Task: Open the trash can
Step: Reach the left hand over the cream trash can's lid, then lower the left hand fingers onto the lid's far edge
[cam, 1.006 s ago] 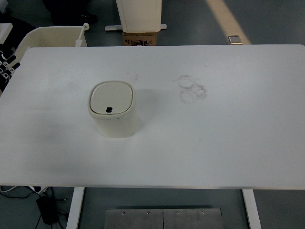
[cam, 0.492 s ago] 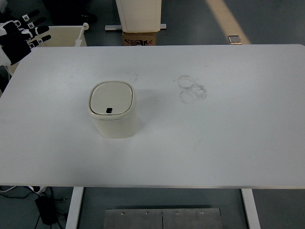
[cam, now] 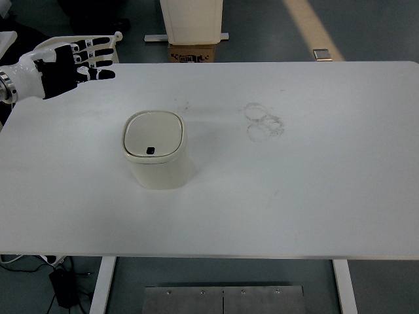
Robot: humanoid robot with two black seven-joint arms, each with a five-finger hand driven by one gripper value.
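Note:
A small cream trash can [cam: 155,152] stands on the white table [cam: 294,183], left of centre. Its square lid is down and carries a small dark button near the front edge. My left hand [cam: 72,64], black with white joints, hovers over the table's far left corner with its fingers [cam: 98,59] stretched out and holding nothing. It is well apart from the can, up and to the left of it. The right arm does not show.
A cream bin [cam: 72,47] sits behind the table's far left corner, under the hand. A cardboard box [cam: 192,52] and a white cabinet [cam: 191,19] stand behind the far edge. Faint ring marks [cam: 264,122] stain the tabletop.
My left hand has come in from the left edge, moving right and over the table's far left corner. The trash can has not moved and its lid stays down.

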